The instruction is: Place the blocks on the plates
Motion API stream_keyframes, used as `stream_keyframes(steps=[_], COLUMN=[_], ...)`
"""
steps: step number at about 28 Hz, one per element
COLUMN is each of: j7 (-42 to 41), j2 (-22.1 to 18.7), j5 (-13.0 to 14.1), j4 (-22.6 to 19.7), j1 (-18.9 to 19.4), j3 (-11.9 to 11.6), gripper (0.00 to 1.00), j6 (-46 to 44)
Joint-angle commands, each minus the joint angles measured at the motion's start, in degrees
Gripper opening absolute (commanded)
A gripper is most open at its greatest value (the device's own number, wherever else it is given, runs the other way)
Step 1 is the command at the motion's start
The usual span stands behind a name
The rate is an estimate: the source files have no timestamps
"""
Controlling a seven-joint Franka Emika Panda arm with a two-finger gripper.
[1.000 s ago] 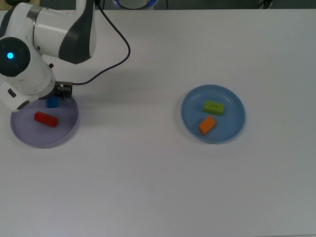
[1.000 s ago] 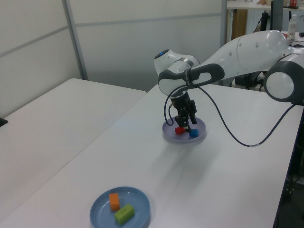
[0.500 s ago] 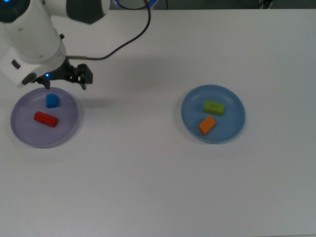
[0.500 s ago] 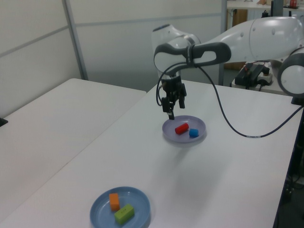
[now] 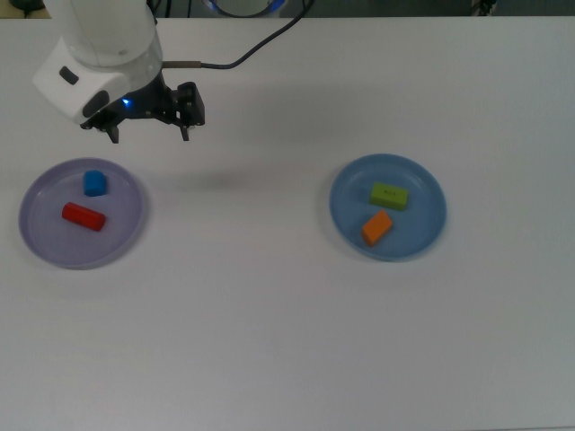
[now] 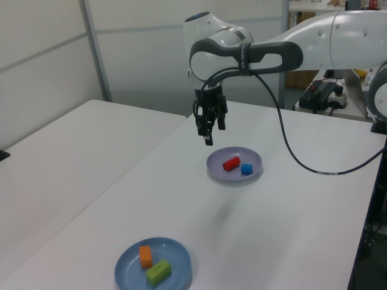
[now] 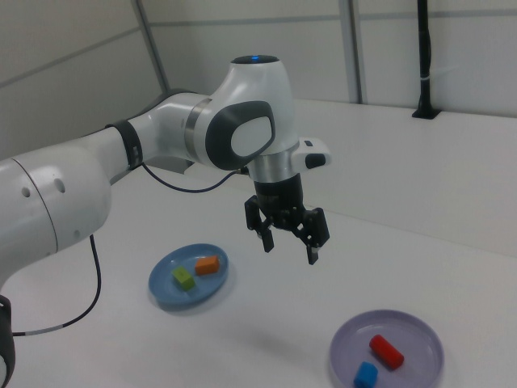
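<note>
Overhead, in the top view, the gripper (image 5: 150, 133) hangs empty with its jaws apart, above the white surface (image 5: 269, 305) and just beyond the far rim of the lavender plate (image 5: 49, 247). On that plate lie the red cylinder (image 5: 83, 216) and the blue chunk (image 5: 95, 183), close together but not touching. Well apart, toward the top view's right, the blue plate (image 5: 427, 235) holds the lime-green bar (image 5: 389, 195) and the orange wedge (image 5: 377, 227) just beside it.

From the left view, the gripper (image 6: 207, 132) is raised clear of the surface, to the left view's left of the lavender plate (image 6: 253, 156); the blue plate (image 6: 127, 263) sits near the bottom edge.

From the right view, the jaws (image 7: 290, 241) stand spread and hold nothing, in the air between the two plates, with a black cable (image 7: 89, 267) trailing from the arm.
</note>
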Motion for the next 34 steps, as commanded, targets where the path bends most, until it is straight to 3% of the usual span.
stream_keyframes(steps=[1,34], j7=[0.0,-0.5], j2=[-0.5,-0.5], j5=[0.3,-0.3], j4=[-1.1,-1.2], j1=[0.8,1.4], j3=[-0.3,-0.6], gripper=[1.0,1.0], j6=[0.5,-1.1])
